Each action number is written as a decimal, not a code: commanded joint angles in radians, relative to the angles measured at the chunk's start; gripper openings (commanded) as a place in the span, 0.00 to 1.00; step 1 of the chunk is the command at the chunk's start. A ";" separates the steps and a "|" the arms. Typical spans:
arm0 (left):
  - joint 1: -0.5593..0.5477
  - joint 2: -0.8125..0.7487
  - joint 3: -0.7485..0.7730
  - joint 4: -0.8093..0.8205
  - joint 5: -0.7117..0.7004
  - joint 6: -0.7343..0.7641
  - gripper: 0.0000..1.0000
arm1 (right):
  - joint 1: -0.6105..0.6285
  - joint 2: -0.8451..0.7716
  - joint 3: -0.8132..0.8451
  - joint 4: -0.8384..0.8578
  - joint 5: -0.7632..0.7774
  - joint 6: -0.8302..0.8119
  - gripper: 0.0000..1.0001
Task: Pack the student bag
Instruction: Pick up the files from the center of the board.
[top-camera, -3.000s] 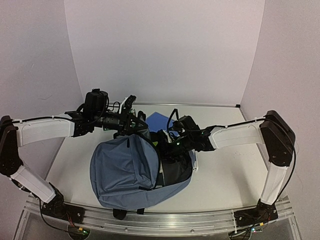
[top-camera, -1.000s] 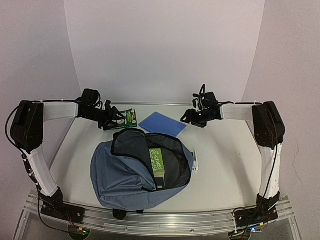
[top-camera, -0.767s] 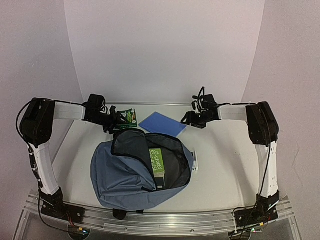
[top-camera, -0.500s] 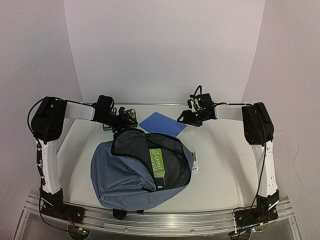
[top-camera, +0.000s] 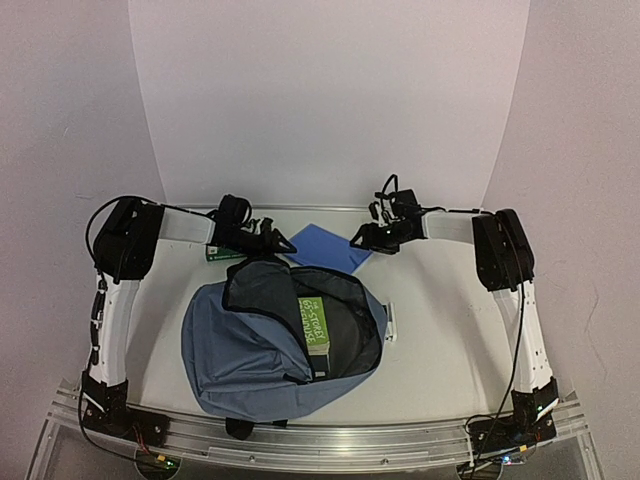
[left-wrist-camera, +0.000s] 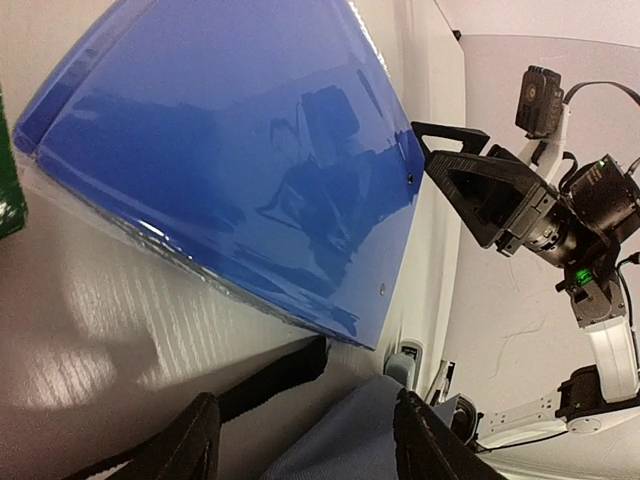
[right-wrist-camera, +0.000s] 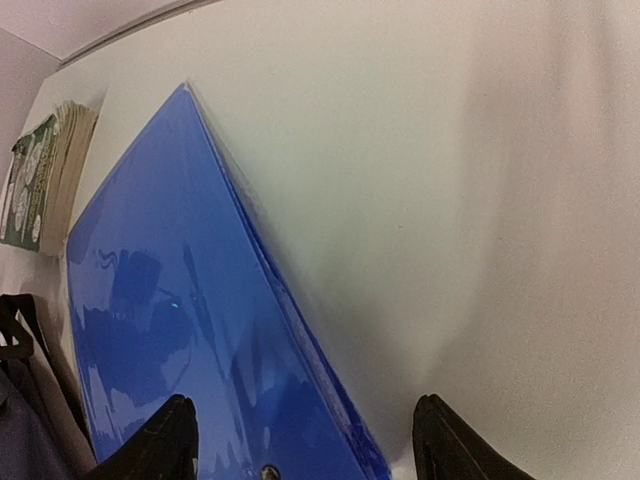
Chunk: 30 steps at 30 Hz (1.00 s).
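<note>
**Q:** Where is the bag, and what is in it?

**A:** A large slate-blue fabric backpack (top-camera: 240, 350) lies on its back in the middle of the white table (top-camera: 450, 320), close to the arm bases. Its main compartment is unzipped, and the black-lined mouth gapes upward and to the right. One green-covered book (top-camera: 315, 322) leans inside. A second green book (top-camera: 222, 253) lies outside, on the table behind the bag's left shoulder, partly hidden by the left arm.

**Q:** What looks like the next thing to pack?

**A:** My guess is the flat glossy blue folder (top-camera: 325, 247). It lies on the table just behind the bag's mouth, between the two grippers. Its long axis runs roughly left to right across the table, with the right end a little nearer the bag.

**Q:** Which arm is closer to it?

**A:** The right gripper (top-camera: 360, 241) seems closer. Its wrist camera shows its fingers spread with nothing gripped, and the folder's right corner reaches in between them. The left gripper (top-camera: 268, 240) is also spread and holding nothing. It sits just off the folder's left corner, above a black strap and the bag's rim. From there the folder lies ahead of it, not between its fingers.
</note>
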 joint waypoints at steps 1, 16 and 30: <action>-0.012 0.046 0.074 0.042 0.036 -0.012 0.58 | 0.001 0.000 0.006 -0.028 -0.127 -0.042 0.60; -0.064 0.121 0.100 0.103 0.091 -0.011 0.57 | 0.000 -0.333 -0.453 0.085 -0.307 0.025 0.30; -0.097 0.122 0.069 0.175 0.143 -0.039 0.54 | 0.001 -0.214 -0.464 0.329 -0.326 0.244 0.22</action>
